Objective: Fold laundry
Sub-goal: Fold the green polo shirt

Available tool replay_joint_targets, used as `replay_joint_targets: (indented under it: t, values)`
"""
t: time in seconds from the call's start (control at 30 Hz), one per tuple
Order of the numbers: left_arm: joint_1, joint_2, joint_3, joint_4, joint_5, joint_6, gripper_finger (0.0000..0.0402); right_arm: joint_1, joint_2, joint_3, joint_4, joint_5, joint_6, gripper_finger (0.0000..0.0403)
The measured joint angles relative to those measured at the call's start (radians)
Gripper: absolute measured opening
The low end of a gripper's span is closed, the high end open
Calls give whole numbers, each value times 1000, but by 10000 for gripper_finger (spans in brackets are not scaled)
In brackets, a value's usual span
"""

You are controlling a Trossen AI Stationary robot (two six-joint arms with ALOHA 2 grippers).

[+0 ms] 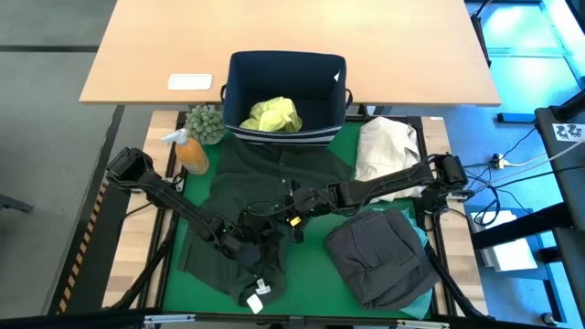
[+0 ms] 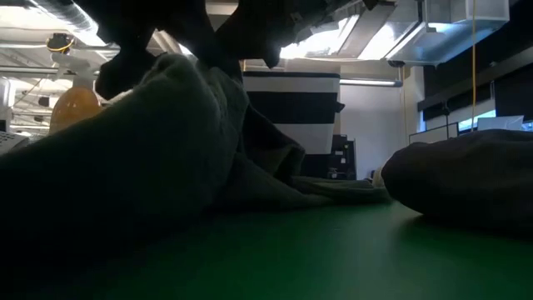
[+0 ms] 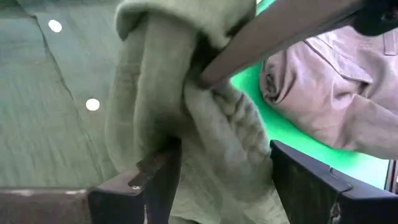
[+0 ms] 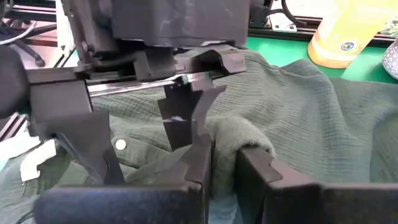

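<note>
Two grippers meet mid-mat on one dark olive shirt (image 1: 265, 196): left gripper (image 3: 217, 180) released, fingers spread around a raised fold; right gripper (image 4: 224, 165) clenched on that fold; shirt's long axis runs near-to-far; one folded grey garment (image 1: 379, 258) beside; farther, one navy bin (image 1: 285, 73) holding one yellow-green shirt (image 1: 271, 114).

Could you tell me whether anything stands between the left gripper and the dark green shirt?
Nothing visible does. The left gripper stands open with a bunched fold of the dark green shirt between its fingers, and the right gripper pinches that shirt close beside it.
</note>
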State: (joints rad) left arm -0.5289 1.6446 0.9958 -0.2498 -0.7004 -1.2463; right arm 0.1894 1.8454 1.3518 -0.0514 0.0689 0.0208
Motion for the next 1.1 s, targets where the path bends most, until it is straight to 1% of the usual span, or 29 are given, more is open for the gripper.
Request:
replay_joint_targets:
  t: [0.1,0.17,0.23,0.27,0.37,0.4,0.43,0.57,0.7,0.77,0.9,1.03,1.1]
  values:
    - [3,0,0,-1,13,58,222,0,0,0,0,0,0,56]
    - [0,0,0,0,14,96,197,0,-3,0,-12,-1,-14,56]
    - [-5,0,0,0,15,139,157,0,-19,5,-78,-3,-77,56]
    - [-10,0,0,-1,16,155,131,0,-29,14,-118,-5,-109,56]
    - [-22,0,0,0,16,184,38,0,-69,43,-237,7,-168,56]
    - [-27,0,0,0,15,190,20,1,-81,53,-285,6,-187,56]
    - [-30,0,0,-1,16,199,13,1,-91,63,-341,4,-206,58]
    - [-46,-2,0,-4,68,212,4,15,-112,92,-621,17,-235,81]
    - [-76,-43,0,-19,70,212,2,57,-117,94,-865,121,-183,119]
    - [-89,-69,0,-43,58,211,2,85,-116,89,-937,169,-144,138]
    - [-116,-133,0,-64,20,210,1,123,-114,37,-915,227,-122,167]
    - [-153,-186,0,-81,-24,211,1,123,-114,-75,-751,270,-160,189]
    - [-171,-201,0,-83,-51,211,1,106,-113,-132,-697,290,-188,197]
